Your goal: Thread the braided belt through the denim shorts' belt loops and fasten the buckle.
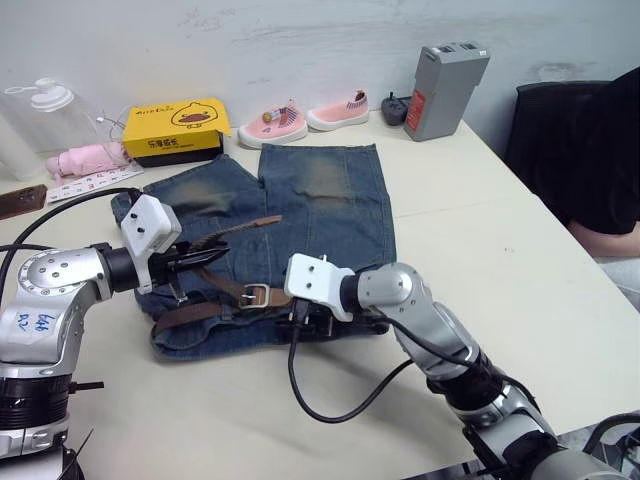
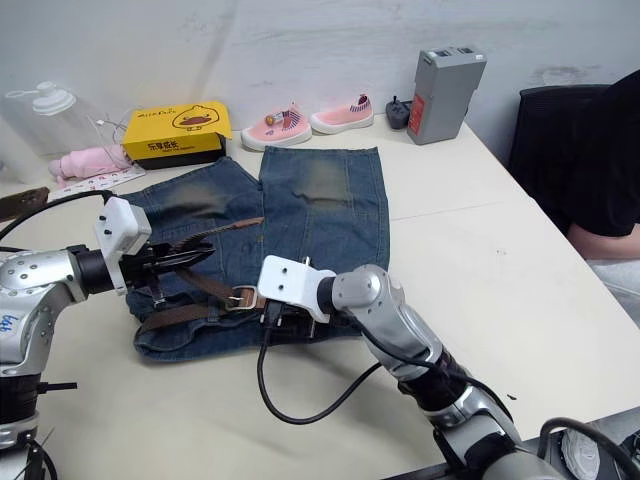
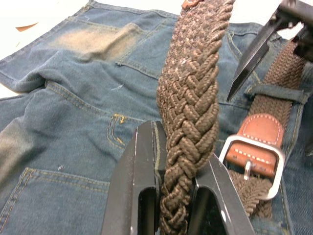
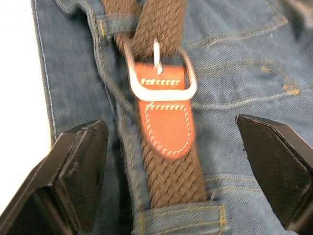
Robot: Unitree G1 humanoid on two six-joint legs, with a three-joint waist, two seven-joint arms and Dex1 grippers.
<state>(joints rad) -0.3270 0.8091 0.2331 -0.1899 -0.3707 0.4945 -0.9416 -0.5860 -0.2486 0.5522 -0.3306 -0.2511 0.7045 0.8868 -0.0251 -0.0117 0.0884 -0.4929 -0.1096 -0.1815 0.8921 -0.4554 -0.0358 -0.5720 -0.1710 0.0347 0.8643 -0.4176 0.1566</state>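
Observation:
The denim shorts (image 1: pixel 300 200) lie flat on the table, waistband toward me. The braided belt (image 1: pixel 200 312) runs along the waistband, passing under a belt loop (image 4: pixel 181 215). The silver buckle (image 4: pixel 159 73) sits on the belt with its prong across the weave and a brown leather tab below it. My left gripper (image 3: pixel 178 147) is shut on the belt's free length, which rises over the shorts to its leather tip (image 1: pixel 268 219). My right gripper (image 4: pixel 168 127) hovers just above the waistband beside the buckle (image 1: pixel 256 295), open wide, one finger on each side of the belt.
At the table's back stand a yellow box (image 1: pixel 175 130), two pink shoes (image 1: pixel 272 125), a grey device (image 1: pixel 445 90) and a clear bottle (image 1: pixel 45 115). A person (image 1: pixel 610 160) sits at the far right. A black cable (image 1: pixel 330 400) loops from my right wrist.

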